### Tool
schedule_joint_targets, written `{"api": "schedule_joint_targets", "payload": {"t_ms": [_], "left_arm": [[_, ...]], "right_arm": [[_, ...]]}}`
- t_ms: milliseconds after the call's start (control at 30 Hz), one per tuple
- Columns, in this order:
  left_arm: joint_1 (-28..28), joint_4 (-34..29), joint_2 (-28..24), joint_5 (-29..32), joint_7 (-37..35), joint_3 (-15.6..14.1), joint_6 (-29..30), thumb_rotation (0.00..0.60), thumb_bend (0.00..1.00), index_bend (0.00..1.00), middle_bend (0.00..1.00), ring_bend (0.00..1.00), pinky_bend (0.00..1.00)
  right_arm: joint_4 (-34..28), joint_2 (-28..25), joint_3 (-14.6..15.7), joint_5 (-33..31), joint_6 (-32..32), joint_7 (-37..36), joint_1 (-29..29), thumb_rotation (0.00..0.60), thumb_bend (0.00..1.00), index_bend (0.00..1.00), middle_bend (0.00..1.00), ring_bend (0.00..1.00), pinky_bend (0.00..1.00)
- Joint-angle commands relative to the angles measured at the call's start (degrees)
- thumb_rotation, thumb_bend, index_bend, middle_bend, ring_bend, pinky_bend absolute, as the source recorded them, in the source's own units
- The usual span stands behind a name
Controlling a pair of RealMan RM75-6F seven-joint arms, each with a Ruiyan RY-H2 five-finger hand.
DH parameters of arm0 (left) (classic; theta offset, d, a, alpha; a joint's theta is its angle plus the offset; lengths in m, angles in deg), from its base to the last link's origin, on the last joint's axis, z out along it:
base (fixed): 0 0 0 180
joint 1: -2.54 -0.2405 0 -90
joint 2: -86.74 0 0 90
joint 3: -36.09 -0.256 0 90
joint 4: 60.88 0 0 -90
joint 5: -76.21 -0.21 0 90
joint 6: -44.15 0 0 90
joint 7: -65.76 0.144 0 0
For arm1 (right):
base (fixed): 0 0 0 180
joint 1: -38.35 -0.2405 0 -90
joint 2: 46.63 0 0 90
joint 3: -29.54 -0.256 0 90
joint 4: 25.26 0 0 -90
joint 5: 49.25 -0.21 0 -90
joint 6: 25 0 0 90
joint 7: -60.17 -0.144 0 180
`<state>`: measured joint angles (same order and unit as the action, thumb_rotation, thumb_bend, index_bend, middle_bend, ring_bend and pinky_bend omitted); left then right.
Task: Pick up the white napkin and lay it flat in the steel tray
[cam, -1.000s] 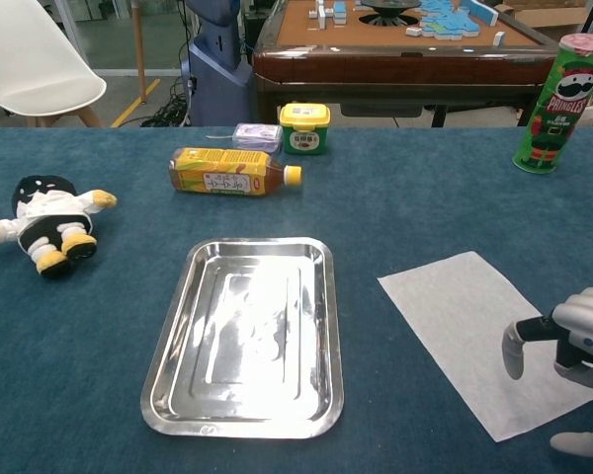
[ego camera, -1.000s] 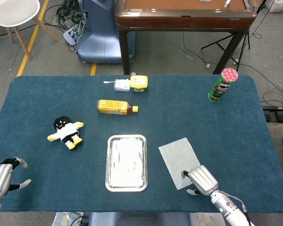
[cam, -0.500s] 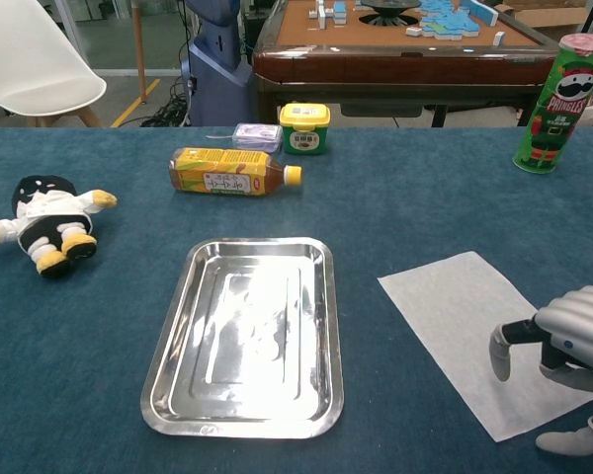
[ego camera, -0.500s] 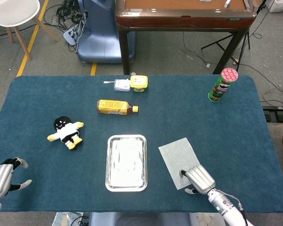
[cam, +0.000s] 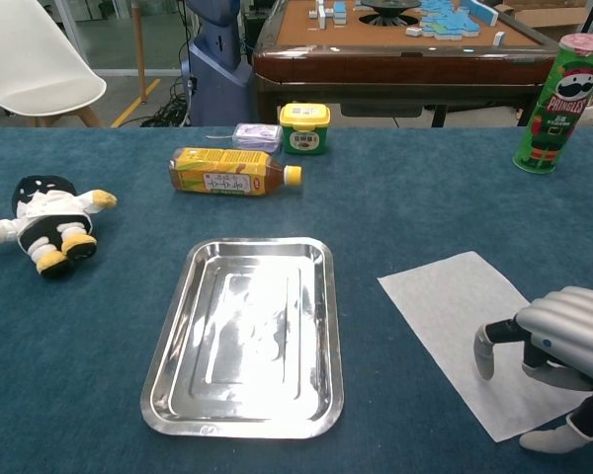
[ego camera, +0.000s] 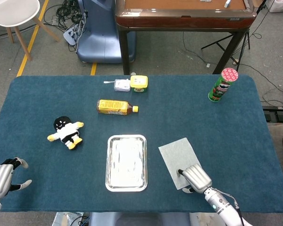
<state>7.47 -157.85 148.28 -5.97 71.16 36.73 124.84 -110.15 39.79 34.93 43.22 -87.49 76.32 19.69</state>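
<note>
The white napkin [ego camera: 177, 153] lies flat on the blue cloth, just right of the steel tray [ego camera: 126, 162], which holds nothing. My right hand [ego camera: 195, 176] is over the napkin's near right corner, palm down, fingers bent toward the sheet. In the chest view the fingertips [cam: 484, 351] reach down onto the napkin [cam: 450, 306], and the thumb sits off its near edge. The right hand [cam: 563, 331] grips nothing. My left hand [ego camera: 2, 176] hovers at the near left table edge with its fingers apart, far from the tray [cam: 247, 336].
A tea bottle [ego camera: 114, 107] lies behind the tray. A plush toy [ego camera: 66, 132] is to the tray's left. A yellow container [ego camera: 138, 83] and a small case [ego camera: 121, 85] stand at the back. A Pringles can [ego camera: 222, 84] stands at the back right.
My right hand has slid left and a little farther away over the napkin's near corner, fingertips reaching further onto the sheet. The napkin and left hand have not moved.
</note>
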Motion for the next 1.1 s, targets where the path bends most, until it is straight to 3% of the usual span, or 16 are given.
{"api": "schedule_joint_targets", "payload": {"t_ms": [33,867,1100], "left_arm": [[0.0,0.0,0.0,0.0,-0.1,0.0,0.0,0.6,0.07,0.48,0.44,0.36,0.58],[0.0,-0.2,-0.2,0.0,-0.4,0.0,-0.1,0.6,0.07,0.48,0.44,0.36,0.58],[0.0,-0.2,-0.3,0.1,-0.5,0.0,-0.2,0.6,0.07,0.48,0.44,0.36,0.58]], "right_arm": [[0.3,0.4,-0.2,-0.3,-0.1,0.2,-0.1,0.6,0.0,0.45,1.0,1.0,1.0],[3.5,3.0,-1.3,-1.5,-1.7,-1.2,-0.5,0.6,0.0,0.45,1.0,1.0,1.0],[3.3,3.1,-1.6,-2.2,-1.8,-1.9,-0.6,0.6,0.08,0.45,1.0,1.0,1.0]]}}
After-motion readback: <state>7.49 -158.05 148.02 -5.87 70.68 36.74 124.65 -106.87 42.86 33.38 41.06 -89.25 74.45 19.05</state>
